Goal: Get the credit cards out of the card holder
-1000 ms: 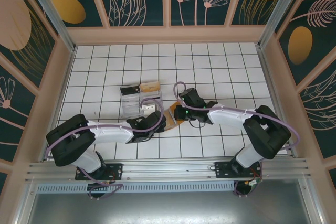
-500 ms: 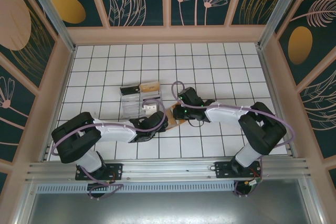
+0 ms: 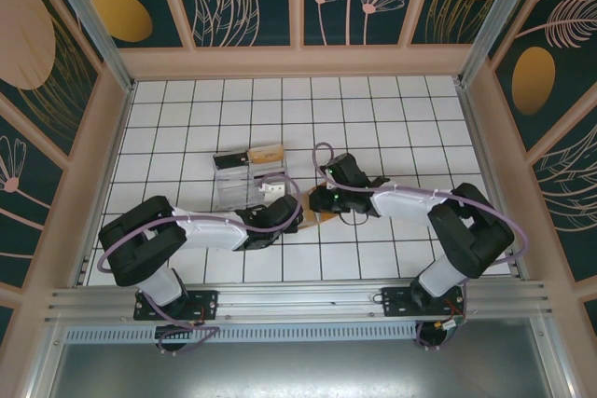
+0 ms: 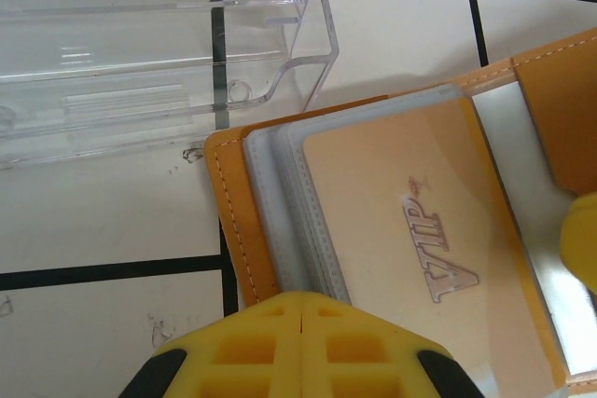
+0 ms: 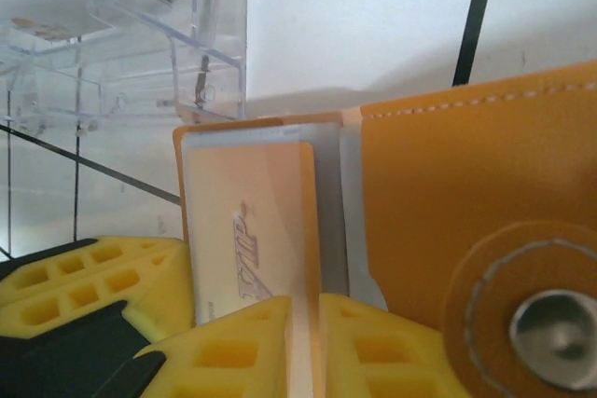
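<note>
Seen from above, the small orange-brown leather-like card holder (image 3: 313, 220) lies near the middle of the white grid-tiled table (image 3: 373, 109). It sits just right of the clear plastic tray (image 3: 244, 191) and a little nearer. The left gripper (image 3: 291, 215) is at its left edge and the right gripper (image 3: 320, 202) at its far right side; the jaws are too small to read from this height.

The left wrist view shows the card holder (image 4: 235, 221) lying open, with grey-blue pocket edges (image 4: 280, 202) stacked inside. A pale peach plastic credit card (image 4: 392, 202) embossed "VIP" is seated among them. The left gripper (image 4: 303, 323) has its yellow pads meeting with no gap over the holder's near edge.

The right wrist view adds a round flap with a metal snap stud (image 5: 550, 325). There the right gripper (image 5: 306, 342) stands narrow, with a thin pale edge running into the slit. Whether that edge is clamped I cannot tell.
</note>
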`<state>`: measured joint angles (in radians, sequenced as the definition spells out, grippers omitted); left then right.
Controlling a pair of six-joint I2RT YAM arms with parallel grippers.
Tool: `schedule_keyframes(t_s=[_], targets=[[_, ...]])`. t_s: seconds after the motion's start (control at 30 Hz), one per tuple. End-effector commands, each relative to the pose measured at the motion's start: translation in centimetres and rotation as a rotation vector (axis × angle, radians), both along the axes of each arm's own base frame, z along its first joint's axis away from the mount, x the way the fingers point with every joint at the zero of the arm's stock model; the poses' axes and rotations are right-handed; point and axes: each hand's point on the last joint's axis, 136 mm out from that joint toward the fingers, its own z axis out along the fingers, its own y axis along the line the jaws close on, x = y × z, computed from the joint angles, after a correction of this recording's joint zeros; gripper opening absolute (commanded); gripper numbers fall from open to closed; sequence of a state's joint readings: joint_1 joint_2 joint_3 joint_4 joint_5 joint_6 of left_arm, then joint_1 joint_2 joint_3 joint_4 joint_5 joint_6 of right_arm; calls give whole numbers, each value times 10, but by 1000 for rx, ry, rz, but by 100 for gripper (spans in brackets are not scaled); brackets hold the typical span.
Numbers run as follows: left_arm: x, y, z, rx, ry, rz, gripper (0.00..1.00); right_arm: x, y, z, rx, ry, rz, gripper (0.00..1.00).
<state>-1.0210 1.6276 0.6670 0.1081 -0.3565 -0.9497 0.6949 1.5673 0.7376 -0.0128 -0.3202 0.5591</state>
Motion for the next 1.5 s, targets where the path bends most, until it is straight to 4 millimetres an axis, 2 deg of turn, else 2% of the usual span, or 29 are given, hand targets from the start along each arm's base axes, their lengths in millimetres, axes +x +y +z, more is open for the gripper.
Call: schedule_keyframes(t_s=[0.0,0.23,0.43,0.77,1.47], targets=[[-4,9,-14,78,31,-16,8,6,7,2,64,14,24,16],[-2,7,-13,82,34,-20,7,1,5,-9,105,70,33,17],[-2,7,-13,84,34,-17,7,6,-6,-16,42,61,-4,17],[-2,6,-12,83,37,-17,7,-1,-13,-31,1,81,-14,18],[-4,3,-16,75,47,-29,7,-11,-1,-20,163,141,20,19]])
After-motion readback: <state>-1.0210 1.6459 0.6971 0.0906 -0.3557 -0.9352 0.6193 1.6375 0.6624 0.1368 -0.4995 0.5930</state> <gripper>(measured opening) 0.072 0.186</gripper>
